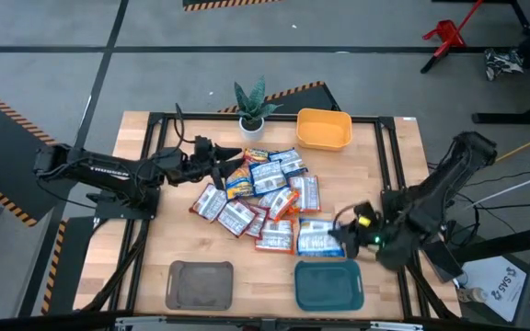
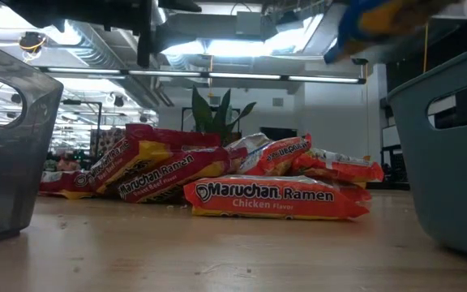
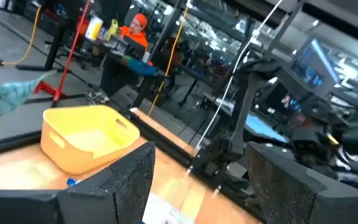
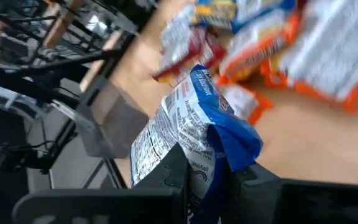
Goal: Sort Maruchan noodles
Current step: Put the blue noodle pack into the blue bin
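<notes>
Several Maruchan packets [image 1: 265, 198] lie heaped mid-table; in the low view the red and orange ones [image 2: 270, 199] lean on one another. My right gripper [image 1: 343, 241] is near the table's near right, just past the teal tray [image 1: 329, 285], shut on a blue-and-white packet [image 4: 191, 118]. This packet shows blurred and high in the low view [image 2: 379, 20]. My left gripper [image 1: 233, 162] hovers open at the heap's far left side; between its fingers [image 3: 129, 180] I see only table and a white packet [image 3: 166, 211] below. My right gripper pinches the blue-and-white packet by one crumpled end [image 4: 213, 168] between its two fingers. The rest of the packet stands out past the fingertips. It is lifted clear of the table, above the teal tray's far rim [image 2: 440, 77].
A yellow tray [image 1: 324, 129] and a potted plant [image 1: 251, 106] stand at the far edge. A grey-brown tray [image 1: 201, 283] sits at the near edge, left of the teal one. Black frame rails [image 1: 389, 156] run along the table's sides. A person in orange [image 3: 135, 28] is in the room behind.
</notes>
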`<state>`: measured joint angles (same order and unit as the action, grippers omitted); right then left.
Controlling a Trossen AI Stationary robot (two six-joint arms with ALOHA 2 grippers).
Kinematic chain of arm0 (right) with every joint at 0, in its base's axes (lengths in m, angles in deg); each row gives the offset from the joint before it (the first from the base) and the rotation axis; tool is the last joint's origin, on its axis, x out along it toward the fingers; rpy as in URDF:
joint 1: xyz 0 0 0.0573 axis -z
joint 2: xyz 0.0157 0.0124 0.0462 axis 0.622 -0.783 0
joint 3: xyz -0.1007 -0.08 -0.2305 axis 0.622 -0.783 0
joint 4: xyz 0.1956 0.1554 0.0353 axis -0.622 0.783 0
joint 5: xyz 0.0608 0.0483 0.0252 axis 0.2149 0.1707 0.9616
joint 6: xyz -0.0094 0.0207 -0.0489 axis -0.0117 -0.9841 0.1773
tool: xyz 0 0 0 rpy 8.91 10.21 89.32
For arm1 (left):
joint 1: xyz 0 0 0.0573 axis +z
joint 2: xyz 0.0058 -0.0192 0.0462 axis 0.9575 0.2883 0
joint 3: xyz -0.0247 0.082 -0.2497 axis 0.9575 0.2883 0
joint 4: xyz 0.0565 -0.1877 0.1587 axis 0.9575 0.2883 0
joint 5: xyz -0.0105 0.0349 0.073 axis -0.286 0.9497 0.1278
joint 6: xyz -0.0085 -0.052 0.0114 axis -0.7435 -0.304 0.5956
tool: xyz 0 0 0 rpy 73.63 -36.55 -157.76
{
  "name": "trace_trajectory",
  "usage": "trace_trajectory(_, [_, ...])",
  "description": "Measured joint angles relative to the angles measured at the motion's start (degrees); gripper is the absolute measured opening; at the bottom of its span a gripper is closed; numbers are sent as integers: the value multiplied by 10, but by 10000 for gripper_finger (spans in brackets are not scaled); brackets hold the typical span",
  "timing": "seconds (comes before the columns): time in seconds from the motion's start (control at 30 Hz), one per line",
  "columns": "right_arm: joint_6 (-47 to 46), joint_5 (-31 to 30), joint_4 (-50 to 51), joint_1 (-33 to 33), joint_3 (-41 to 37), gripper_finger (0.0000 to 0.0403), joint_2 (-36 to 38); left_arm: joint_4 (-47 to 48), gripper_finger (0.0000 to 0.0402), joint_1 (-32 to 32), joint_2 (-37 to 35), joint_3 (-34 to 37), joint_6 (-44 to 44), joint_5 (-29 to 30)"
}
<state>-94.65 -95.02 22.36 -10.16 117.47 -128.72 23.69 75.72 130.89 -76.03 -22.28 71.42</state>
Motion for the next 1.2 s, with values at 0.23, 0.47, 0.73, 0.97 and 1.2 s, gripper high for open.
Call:
trace_trajectory(0.23, [-162,-145,-50,-129,0,33,-112,-2,244,-16,-1,0,-16,2])
trace_trajectory(0.47, [-209,-134,-137,-171,0,33,-209,5,244,-55,-1,0,-31,1])
trace_trajectory(0.73, [-210,-10,-153,-160,0,33,-241,20,244,-95,0,0,-30,0])
trace_trajectory(0.97, [-170,75,-144,-103,0,33,-241,20,244,-106,0,0,-30,0])
trace_trajectory(1.2, [-119,149,-144,-42,0,40,-241,21,244,-106,0,0,-30,0])
